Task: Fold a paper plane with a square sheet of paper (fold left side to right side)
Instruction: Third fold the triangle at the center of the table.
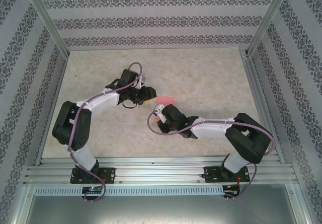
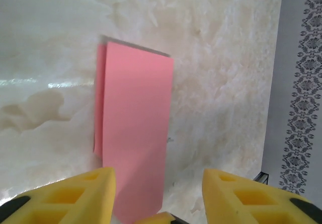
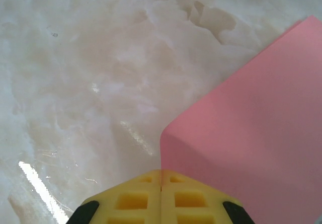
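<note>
The square sheet of paper (image 1: 165, 100) lies on the marble tabletop, doubled over into a narrow salmon-pink rectangle (image 2: 136, 128). A strip of its lower layer peeks out along the left edge in the left wrist view. My left gripper (image 2: 157, 176) hovers just short of the sheet's near end, open, with nothing between its yellow fingers (image 2: 90, 189). In the top view the left gripper (image 1: 146, 94) is just left of the paper. My right gripper (image 3: 161, 176) is shut on a corner of the pink sheet (image 3: 251, 133), whose edge curls up into the seam between the pads. In the top view the right gripper (image 1: 160, 111) sits below the paper.
The beige marble tabletop (image 1: 211, 83) stretches away on all sides of the paper. Patterned walls (image 1: 151, 22) and metal frame posts (image 1: 45, 17) close it in, with an aluminium rail (image 1: 161, 171) at the near edge by the arm bases.
</note>
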